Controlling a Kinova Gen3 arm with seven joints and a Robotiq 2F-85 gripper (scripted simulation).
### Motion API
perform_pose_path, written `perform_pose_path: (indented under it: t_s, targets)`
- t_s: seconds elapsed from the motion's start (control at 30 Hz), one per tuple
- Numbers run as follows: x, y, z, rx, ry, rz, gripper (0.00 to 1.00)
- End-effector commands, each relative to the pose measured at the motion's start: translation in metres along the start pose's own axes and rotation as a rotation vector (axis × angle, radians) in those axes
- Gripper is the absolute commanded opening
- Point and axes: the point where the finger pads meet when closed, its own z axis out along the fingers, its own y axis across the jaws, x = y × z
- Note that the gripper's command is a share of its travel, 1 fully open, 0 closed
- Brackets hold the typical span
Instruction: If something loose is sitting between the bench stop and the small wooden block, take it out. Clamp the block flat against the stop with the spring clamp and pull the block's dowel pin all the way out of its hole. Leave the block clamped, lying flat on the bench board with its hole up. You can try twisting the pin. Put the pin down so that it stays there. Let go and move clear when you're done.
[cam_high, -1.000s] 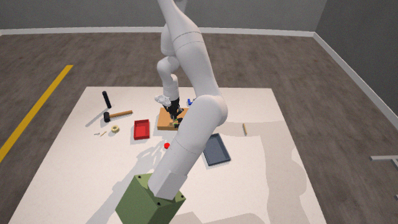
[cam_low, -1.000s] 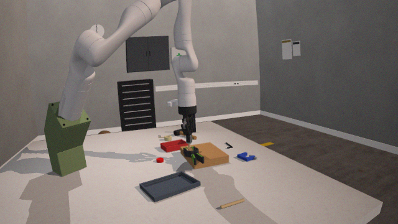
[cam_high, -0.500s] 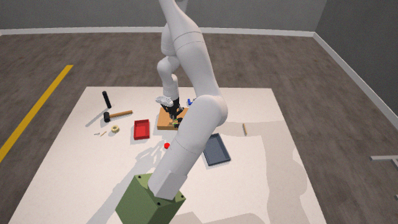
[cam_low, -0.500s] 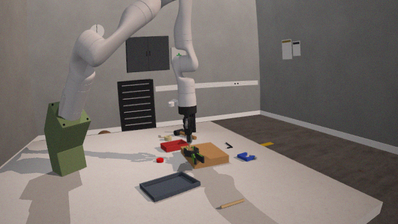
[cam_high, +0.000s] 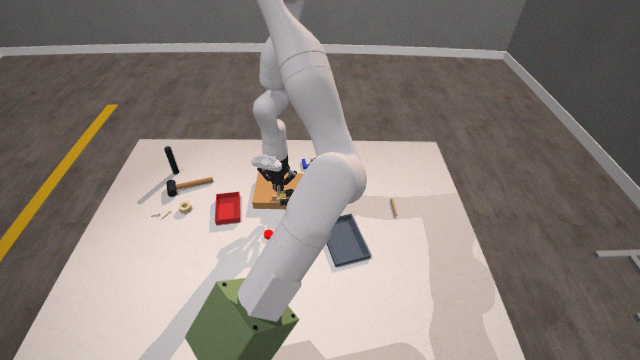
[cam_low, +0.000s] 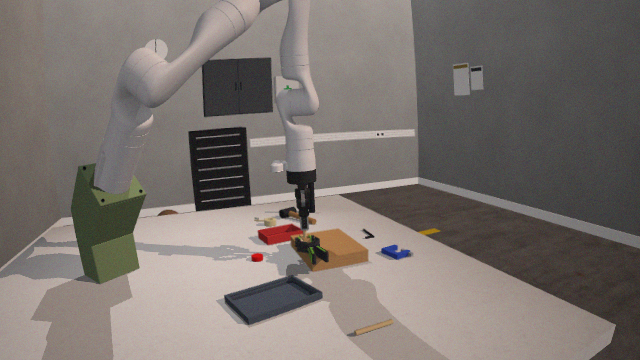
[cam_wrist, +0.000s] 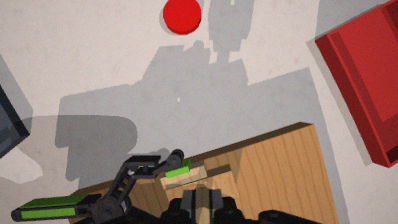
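My gripper (cam_high: 279, 188) (cam_low: 304, 230) (cam_wrist: 202, 205) points down over the bench board (cam_high: 262, 196) (cam_low: 342, 239) (cam_wrist: 280, 165). It is shut on the dowel pin (cam_wrist: 202, 211), a tan strip between the fingertips in the wrist view. The small wooden block (cam_wrist: 226, 184) lies under the fingertips, mostly hidden, beside the pale bench stop (cam_wrist: 184, 178). The black and green spring clamp (cam_low: 308, 244) (cam_wrist: 144, 167) sits at the board's edge, a green pad against the stop's side. Its other jaw, the hole and the pin's lower end are hidden. No loose piece shows between stop and block.
A red disc (cam_high: 268, 234) (cam_low: 257, 257) (cam_wrist: 182, 17) and a red tray (cam_high: 228, 209) (cam_low: 279, 234) (cam_wrist: 370, 85) lie near the board. A dark grey tray (cam_high: 348, 241) (cam_low: 273, 300) and a loose tan rod (cam_high: 394, 208) (cam_low: 373, 327) lie farther out. A hammer (cam_high: 195, 183) and blue part (cam_low: 395, 252) lie beyond.
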Motion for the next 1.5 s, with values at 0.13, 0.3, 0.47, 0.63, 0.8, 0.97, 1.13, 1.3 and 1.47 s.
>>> perform_pose_path:
  t_s: [0.13,0.3,0.47,0.63,0.8,0.97,1.13,1.3,1.47]
  targets:
    - [0.0004,-0.0001,-0.001,0.0,0.003,-0.061,0.1]
    - [0.0005,-0.0001,-0.0011,-0.001,0.003,-0.113,0.1]
    - [0.0005,0.0,-0.0011,-0.001,0.003,-0.163,0.1]
    - [0.0005,0.0,-0.0012,-0.001,0.004,-0.212,0.1]
    - [0.0005,0.0001,-0.0012,-0.001,0.004,-0.241,0.1]
    - [0.0005,0.0001,-0.0012,-0.001,0.004,-0.289,0.1]
    - [0.0005,0.0001,-0.0013,-0.001,0.004,-0.335,0.1]
    - [0.0005,0.0002,-0.0013,-0.001,0.004,-0.362,0.1]
    - [0.0005,0.0002,-0.0014,-0.002,0.004,-0.407,0.1]
